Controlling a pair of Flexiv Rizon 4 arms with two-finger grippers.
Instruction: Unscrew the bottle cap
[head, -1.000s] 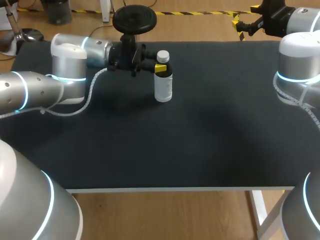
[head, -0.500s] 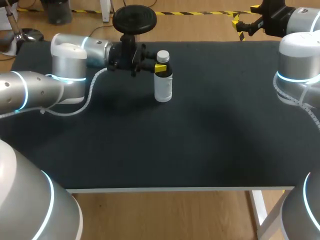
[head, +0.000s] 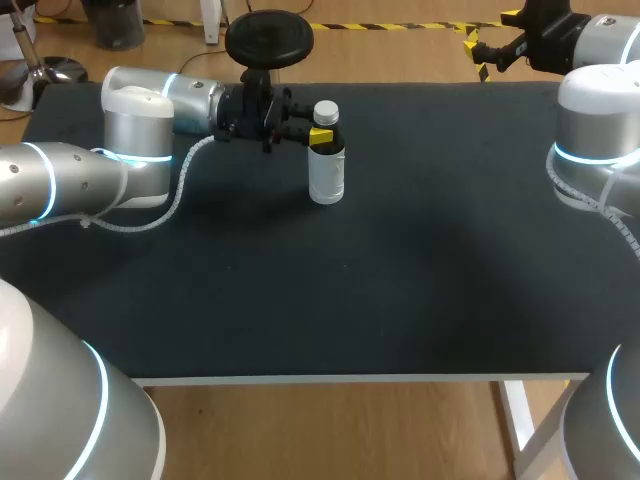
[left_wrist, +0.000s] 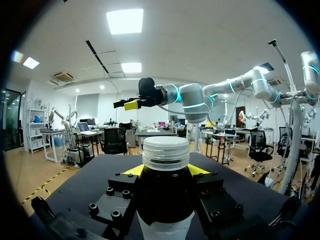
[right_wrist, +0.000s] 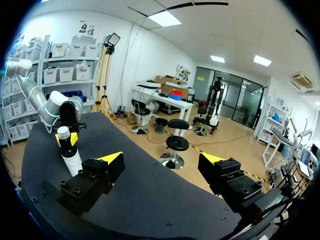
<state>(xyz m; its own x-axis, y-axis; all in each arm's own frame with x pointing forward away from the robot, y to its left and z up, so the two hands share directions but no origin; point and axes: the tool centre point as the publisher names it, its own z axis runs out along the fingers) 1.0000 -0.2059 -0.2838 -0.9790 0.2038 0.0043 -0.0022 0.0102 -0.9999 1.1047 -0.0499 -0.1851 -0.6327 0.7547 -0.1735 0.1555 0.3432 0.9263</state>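
A small bottle (head: 327, 170) with a white lower body, dark shoulder and white ribbed cap (head: 325, 112) stands upright on the black table, back middle. My left gripper (head: 318, 137) comes in from the left, shut on the bottle's dark shoulder just under the cap. In the left wrist view the bottle (left_wrist: 165, 200) fills the space between the yellow tips, with the cap (left_wrist: 165, 152) above them. My right gripper (head: 480, 50) hangs open past the table's far right corner, far from the bottle. The right wrist view shows its own gripper (right_wrist: 162, 162) holding nothing and the bottle (right_wrist: 70, 150) far off.
The black table top (head: 400, 280) bears only the bottle. A black round housing sits on my left wrist. The white front edge (head: 360, 379) runs along the near side.
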